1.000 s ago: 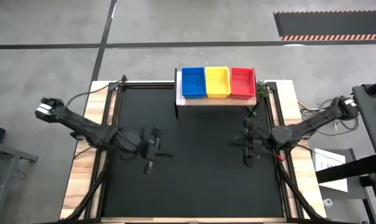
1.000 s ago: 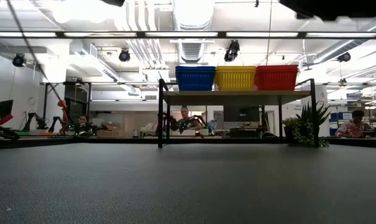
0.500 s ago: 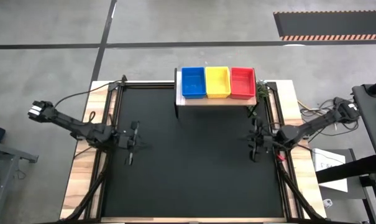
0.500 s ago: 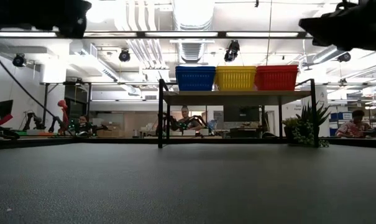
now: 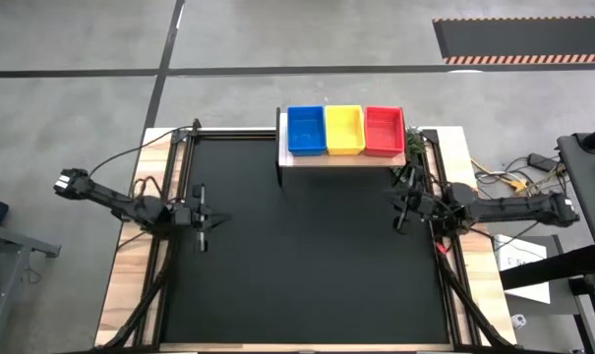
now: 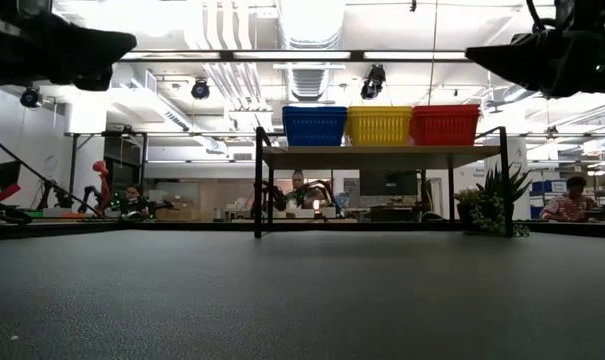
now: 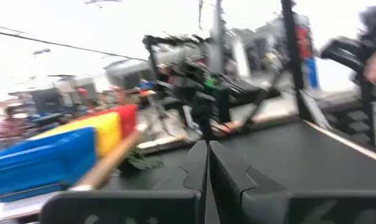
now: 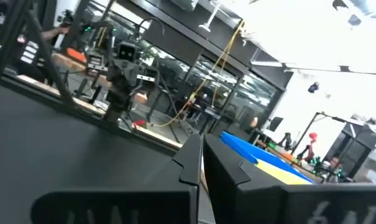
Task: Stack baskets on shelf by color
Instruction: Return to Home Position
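**Fingers [image 7: 191, 171] clenched and empty on both arms; baskets sorted on shelf**

Left gripper [image 7: 207, 144]: the 2 fingers are pressed together with nothing between them. Right gripper [image 8: 202, 140]: same, closed on nothing. The left gripper hangs over the left edge of the black mat [image 5: 307, 275]. The right gripper hangs over the mat's right edge, near the shelf's front right corner.

The shelf [image 5: 341, 159] sits at the table's back edge. It carries 3 stacks in 1 row, walls touching:
- blue baskets [image 5: 306, 130] at the left end
- yellow baskets [image 5: 343, 130] mid-shelf
- red baskets [image 5: 383, 130] at the right end

The count per stack cannot be told. Every basket in view is on the shelf.

Judgement: sorting looks done.

Handling estimate: light, stiff plastic with perforated walls. Pinch 1 short wall over the rim. Nested baskets may cling and lift as 2.
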`<action>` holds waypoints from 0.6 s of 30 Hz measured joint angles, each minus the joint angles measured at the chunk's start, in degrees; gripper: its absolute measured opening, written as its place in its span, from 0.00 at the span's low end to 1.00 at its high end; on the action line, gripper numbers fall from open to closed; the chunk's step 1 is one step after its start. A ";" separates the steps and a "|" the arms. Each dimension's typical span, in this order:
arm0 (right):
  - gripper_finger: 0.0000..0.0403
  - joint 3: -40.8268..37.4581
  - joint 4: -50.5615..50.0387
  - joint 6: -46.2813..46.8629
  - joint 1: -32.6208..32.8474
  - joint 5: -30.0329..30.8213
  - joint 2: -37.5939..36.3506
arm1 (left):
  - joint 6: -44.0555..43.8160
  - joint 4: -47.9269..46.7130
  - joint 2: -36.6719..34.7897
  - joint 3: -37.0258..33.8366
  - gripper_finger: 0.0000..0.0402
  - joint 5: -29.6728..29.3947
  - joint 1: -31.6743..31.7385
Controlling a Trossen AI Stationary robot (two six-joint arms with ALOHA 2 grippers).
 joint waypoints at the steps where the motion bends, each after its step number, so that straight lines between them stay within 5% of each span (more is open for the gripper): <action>1: 0.02 0.00 -0.81 0.17 -0.97 -0.54 -0.89 | 0.00 0.17 -0.80 -0.18 0.00 -1.34 0.00; 13: 0.02 -0.02 -6.05 4.50 -3.21 -6.01 -11.84 | -0.37 0.12 -3.08 -0.47 0.00 -3.42 0.00; 18: 0.02 -0.02 -12.75 9.52 -3.21 -12.81 -14.37 | -0.37 0.07 -2.36 -0.50 0.00 -3.40 -0.01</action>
